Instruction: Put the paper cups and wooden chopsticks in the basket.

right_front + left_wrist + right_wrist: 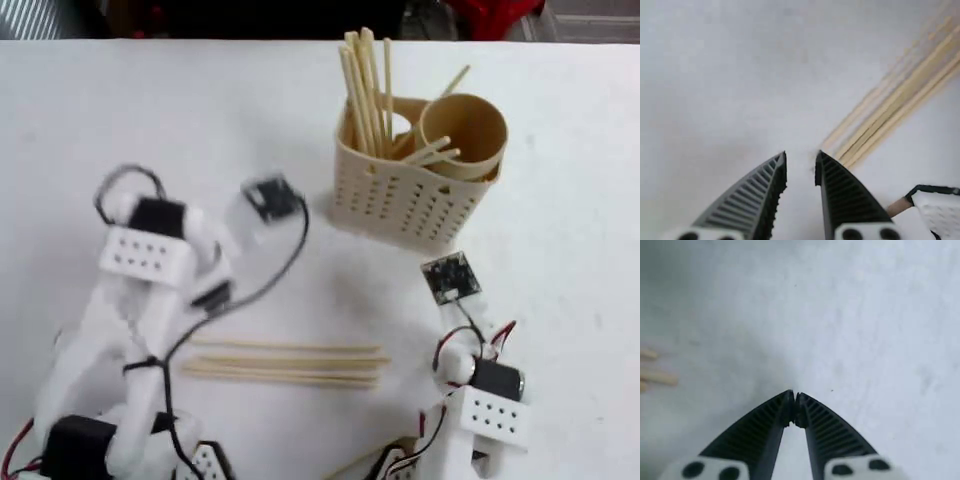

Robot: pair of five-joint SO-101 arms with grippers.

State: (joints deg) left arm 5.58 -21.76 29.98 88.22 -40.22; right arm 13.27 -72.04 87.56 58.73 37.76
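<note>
A cream perforated basket point(400, 205) stands at the back right of the table. It holds several upright wooden chopsticks point(365, 85) and a tan paper cup point(462, 135). More loose chopsticks point(285, 362) lie flat in a bundle in the middle of the table, seen in the left wrist view as chopsticks point(895, 112). My left gripper point(800, 161) hovers just beside their near ends, slightly open with nothing between its fingers. My right gripper point(793, 401) is shut and empty over bare table, with chopstick ends point(657, 376) off to one side.
The left arm point(140, 255) rises over the table's left half and the right arm point(485, 400) sits at the front right. One more stick point(360, 462) lies by the front edge between the arm bases. The table is white.
</note>
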